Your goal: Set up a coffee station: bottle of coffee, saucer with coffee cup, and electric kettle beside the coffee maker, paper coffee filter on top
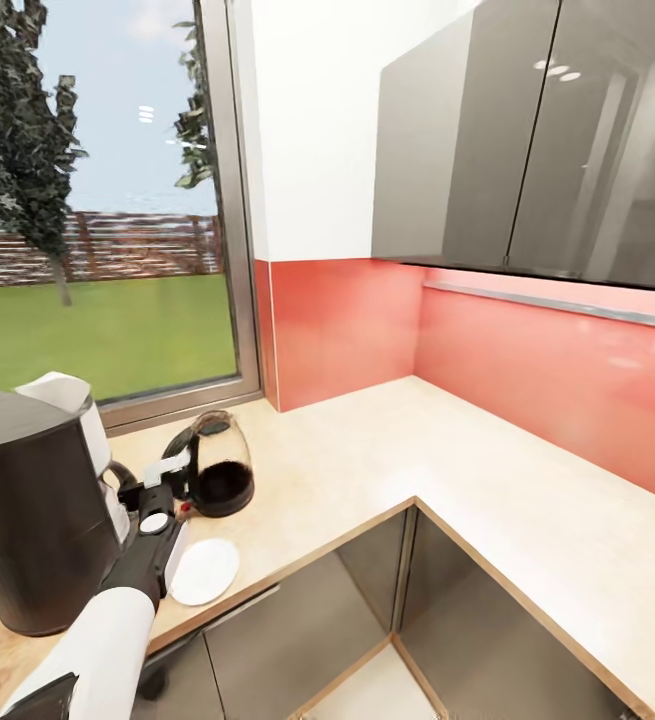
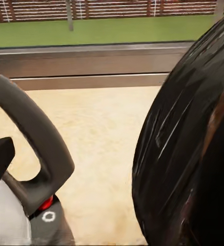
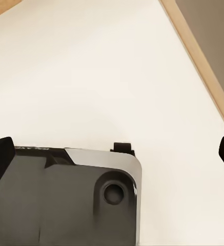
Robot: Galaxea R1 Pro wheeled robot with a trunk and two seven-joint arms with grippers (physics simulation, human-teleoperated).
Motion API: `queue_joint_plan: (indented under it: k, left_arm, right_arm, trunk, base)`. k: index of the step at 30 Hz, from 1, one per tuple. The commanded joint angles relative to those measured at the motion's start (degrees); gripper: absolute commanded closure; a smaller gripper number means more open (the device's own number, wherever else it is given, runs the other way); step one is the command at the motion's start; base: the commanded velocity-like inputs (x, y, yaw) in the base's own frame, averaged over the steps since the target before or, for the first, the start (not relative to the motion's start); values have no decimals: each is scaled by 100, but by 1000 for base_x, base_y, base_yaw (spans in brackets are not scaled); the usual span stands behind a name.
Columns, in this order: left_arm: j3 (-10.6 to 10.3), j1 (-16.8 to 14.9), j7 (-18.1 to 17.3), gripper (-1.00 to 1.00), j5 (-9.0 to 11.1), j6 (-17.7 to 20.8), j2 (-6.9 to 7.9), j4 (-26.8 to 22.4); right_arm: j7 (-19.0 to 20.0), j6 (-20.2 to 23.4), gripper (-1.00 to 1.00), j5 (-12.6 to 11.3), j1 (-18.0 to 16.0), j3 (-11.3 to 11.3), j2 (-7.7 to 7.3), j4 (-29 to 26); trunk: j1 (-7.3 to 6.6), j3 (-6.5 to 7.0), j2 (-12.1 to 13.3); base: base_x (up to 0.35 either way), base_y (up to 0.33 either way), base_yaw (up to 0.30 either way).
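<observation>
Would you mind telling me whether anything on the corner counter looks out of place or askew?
Nothing looks spilled or damaged. The electric kettle stands upright on the kitchen countertop beside the coffee maker, which has no paper coffee filter on top. The saucer lies flat near the front edge, with no cup on it.

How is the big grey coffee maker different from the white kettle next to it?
The coffee maker looks much taller and wider than the electric kettle. The coffee maker is solid dark grey, while the kettle is white with a black handle. The coffee maker has nothing on top and the kettle has a white top. Both stand upright on the kitchen countertop.
</observation>
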Motion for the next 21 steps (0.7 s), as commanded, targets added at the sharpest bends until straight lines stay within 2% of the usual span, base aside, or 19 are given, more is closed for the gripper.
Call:
queue_joint_plan:
  k: [1,4,10,21]
  left_arm:
    - [38,-5,1,-100,-60,-22,-8,5]
    - [38,-5,1,-100,-58,-22,-9,5]
    - [31,-5,1,-100,-57,-20,-10,5]
    - [29,-5,1,-100,-57,-17,-10,5]
  right_arm:
    - [20,-21,-100,-60,-2,43,-3,7]
    - [20,-21,-100,-60,-2,43,-3,7]
    - [20,-21,-100,-60,-2,43,-3,7]
    - [20,-21,-100,-60,-2,43,-3,7]
  trunk:
    - [-1,-3,-5]
    - [-1,-3,-5]
    - [-1,-3,-5]
    - [-1,-3,-5]
  base:
    - [-306,0,0]
    - [-208,0,0]
    - [-29,-23,0]
    - [-27,-251,0]
